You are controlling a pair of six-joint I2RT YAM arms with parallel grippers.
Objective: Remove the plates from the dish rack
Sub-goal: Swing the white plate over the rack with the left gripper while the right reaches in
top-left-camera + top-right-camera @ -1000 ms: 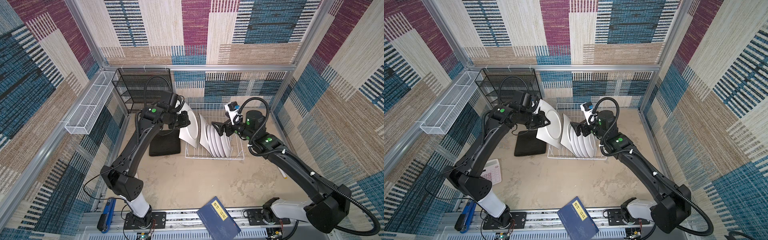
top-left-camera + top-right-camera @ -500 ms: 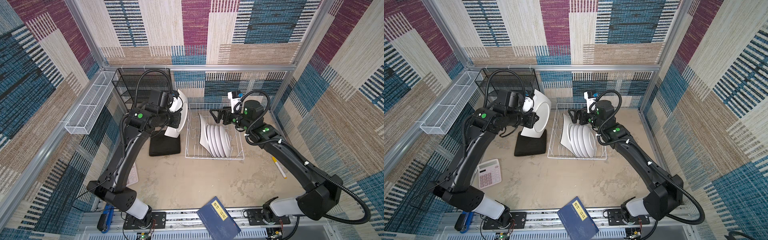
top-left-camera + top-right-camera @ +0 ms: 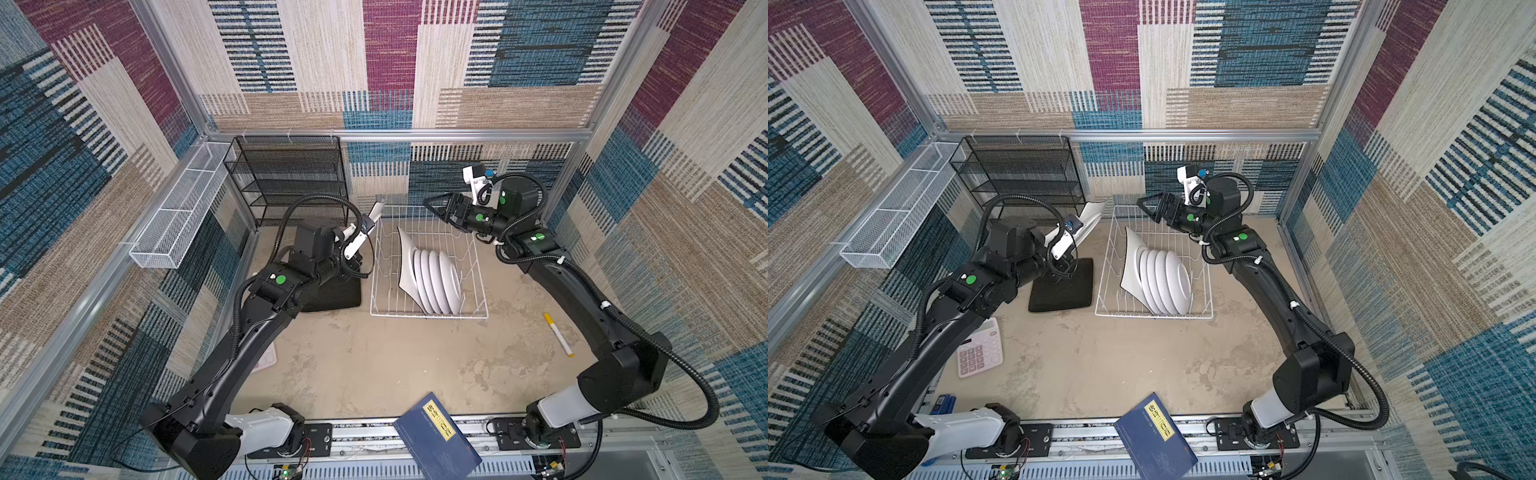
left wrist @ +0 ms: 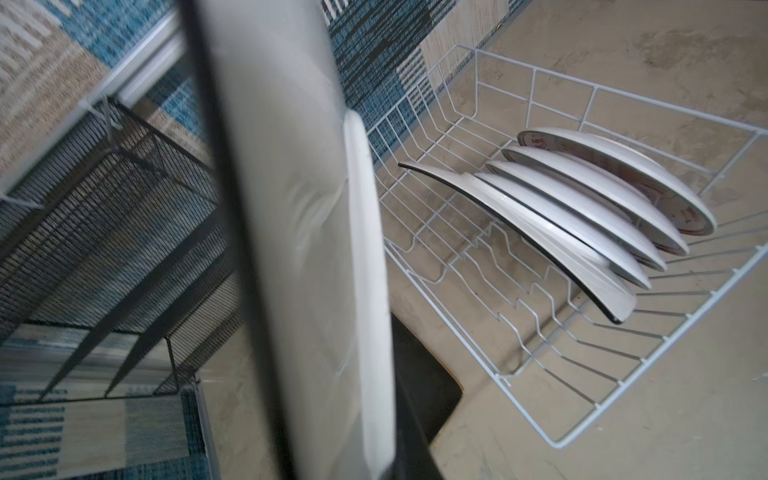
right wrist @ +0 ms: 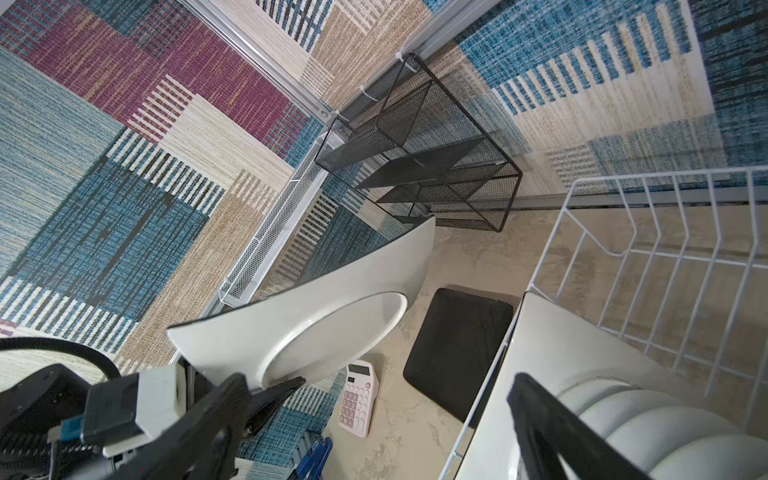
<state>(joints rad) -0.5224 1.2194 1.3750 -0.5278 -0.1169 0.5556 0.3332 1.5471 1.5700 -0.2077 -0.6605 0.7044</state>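
My left gripper [image 5: 266,384] pinches a large square plate [image 5: 316,299] by its rim, with the jaws nearly together on it. The plate hangs on edge, clear of the dish rack [image 3: 428,316] and just left of it. It is above a black square piece [image 3: 1063,286] lying flat on the table [image 3: 374,365]. My right gripper [image 3: 432,208] hovers over the rack's far side, jaws spread wide with nothing between them. In the rack I see a second square plate [image 3: 405,266] leaning against four round plates [image 3: 442,282], all on edge. The end one shows red print in the left wrist view.
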